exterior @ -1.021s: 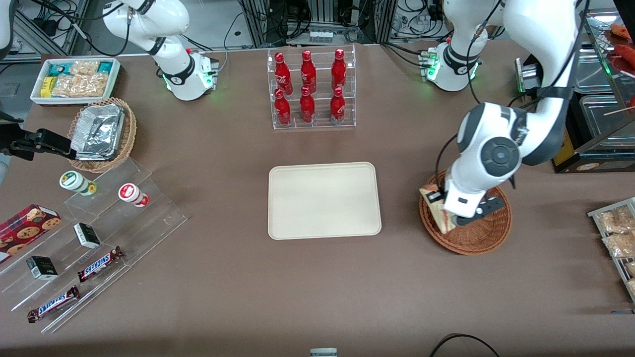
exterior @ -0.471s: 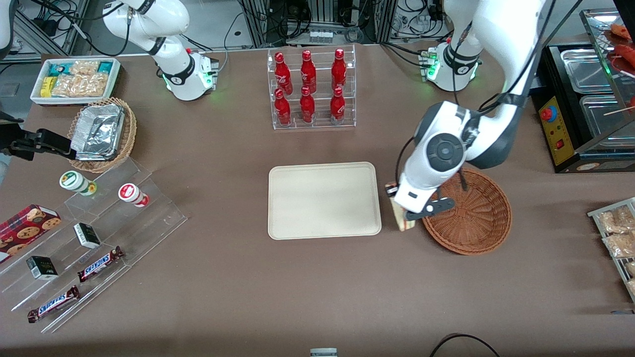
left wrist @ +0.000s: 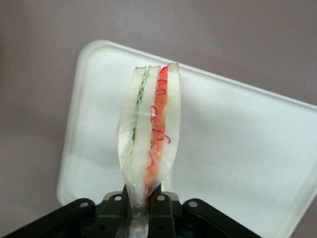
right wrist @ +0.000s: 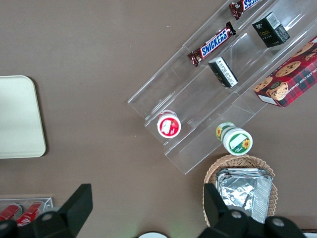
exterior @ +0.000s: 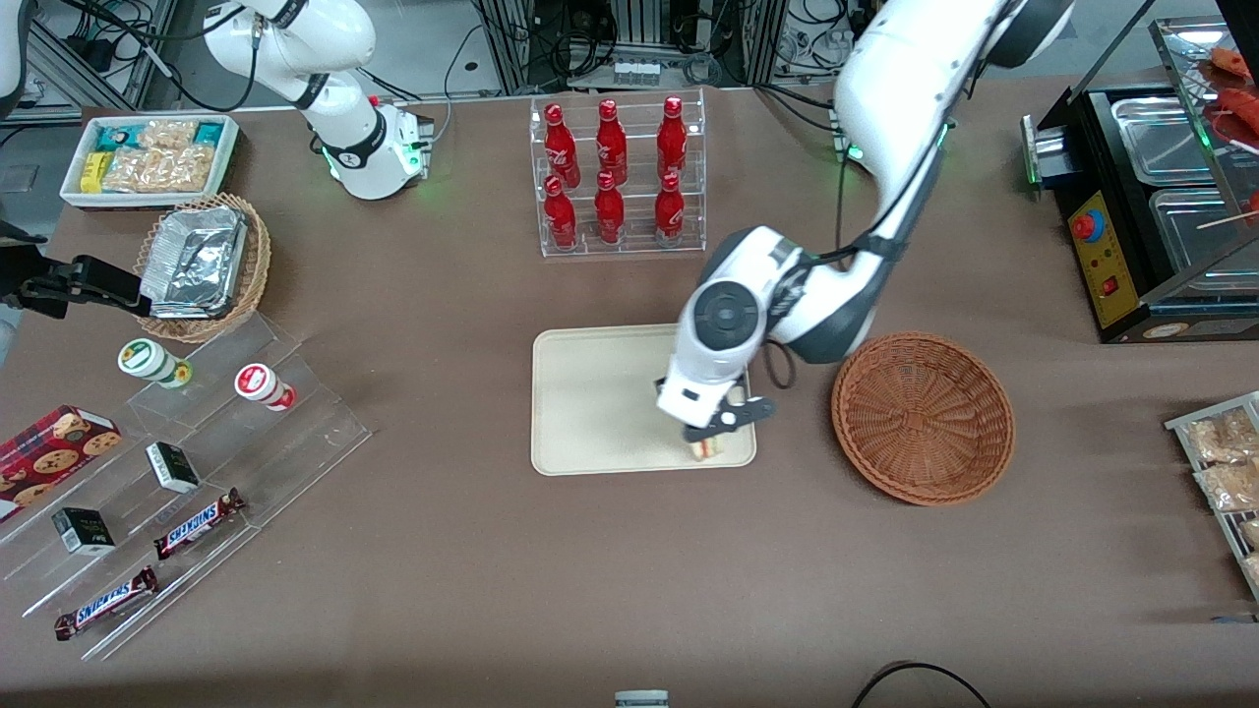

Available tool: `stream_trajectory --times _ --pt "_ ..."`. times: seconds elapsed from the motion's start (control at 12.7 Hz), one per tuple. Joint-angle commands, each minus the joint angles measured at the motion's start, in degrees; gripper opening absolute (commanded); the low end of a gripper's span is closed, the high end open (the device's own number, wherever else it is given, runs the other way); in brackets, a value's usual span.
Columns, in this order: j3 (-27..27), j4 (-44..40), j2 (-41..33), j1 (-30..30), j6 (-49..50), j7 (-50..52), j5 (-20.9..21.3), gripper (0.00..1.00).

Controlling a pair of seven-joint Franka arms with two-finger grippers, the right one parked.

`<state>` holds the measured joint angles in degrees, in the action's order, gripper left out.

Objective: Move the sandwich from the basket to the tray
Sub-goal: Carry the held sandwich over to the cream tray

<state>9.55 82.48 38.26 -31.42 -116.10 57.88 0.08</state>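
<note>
The gripper [exterior: 710,440] hangs over the tray [exterior: 600,393], at its corner nearest the front camera and the basket [exterior: 923,417], with the sandwich [exterior: 705,449] pinched between its fingers [left wrist: 159,204] above the tray. The basket sits on the desk [exterior: 629,570] just beside the tray, toward the working arm's end.

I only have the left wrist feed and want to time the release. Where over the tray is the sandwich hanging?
Observer: In the front view, the pincer holds the sandwich over the tray corner nearest the front camera, on the basket's side.
Operator: Anything in the basket?
Observer: No, the basket shows only bare wicker.
Operator: What could the arm hit nearby?
Observer: A clear rack of red bottles stands farther from the front camera than the tray.
</note>
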Motion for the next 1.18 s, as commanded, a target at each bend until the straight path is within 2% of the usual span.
stream_trajectory --times 0.0,0.39,0.63,1.1 --pt "-0.94 -6.97 4.71 -3.46 0.27 3.46 0.62 0.0" --pt "-1.2 -8.39 6.65 -7.51 0.35 6.72 1.59 0.0" --pt "-1.2 -8.13 7.18 -7.87 0.7 7.86 3.61 0.0" --pt "-1.29 -8.13 8.06 -7.87 0.7 9.17 3.61 0.0"
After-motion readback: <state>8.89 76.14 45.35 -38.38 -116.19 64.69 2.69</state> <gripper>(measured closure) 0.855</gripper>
